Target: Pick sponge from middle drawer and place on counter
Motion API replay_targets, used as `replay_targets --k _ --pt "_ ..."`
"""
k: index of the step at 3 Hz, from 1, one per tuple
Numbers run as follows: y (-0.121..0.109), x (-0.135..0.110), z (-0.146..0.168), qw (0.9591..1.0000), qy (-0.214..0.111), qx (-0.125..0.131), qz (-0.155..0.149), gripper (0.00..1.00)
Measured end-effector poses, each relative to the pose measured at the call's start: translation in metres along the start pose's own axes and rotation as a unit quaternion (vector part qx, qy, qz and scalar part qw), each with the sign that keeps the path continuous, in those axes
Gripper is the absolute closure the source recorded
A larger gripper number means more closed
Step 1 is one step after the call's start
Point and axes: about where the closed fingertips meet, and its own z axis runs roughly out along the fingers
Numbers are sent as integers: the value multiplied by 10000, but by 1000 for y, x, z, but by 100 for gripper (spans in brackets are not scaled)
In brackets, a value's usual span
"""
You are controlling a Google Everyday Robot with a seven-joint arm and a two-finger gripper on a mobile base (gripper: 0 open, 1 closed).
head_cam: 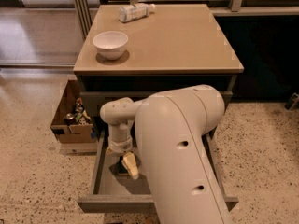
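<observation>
The middle drawer is pulled out below the counter, showing a grey floor and a plain flat front. My gripper reaches down into the drawer's left half, close to the floor. A small dark shape under it is the sponge, mostly covered by the gripper. I cannot tell whether the gripper touches it, but it is open and does not hold it. My large cream arm covers the drawer's right half.
A white bowl sits at the counter's front left and a plastic bottle lies at its back. An open cardboard box with small items stands on the speckled floor left of the cabinet.
</observation>
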Motion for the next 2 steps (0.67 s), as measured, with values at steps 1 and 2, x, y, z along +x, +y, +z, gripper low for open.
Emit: replay_targets --k 1,2 --pt "3 19 -8 9979 537 272 246 0" --pt "-14 39 -11 9868 1278 797 592 0"
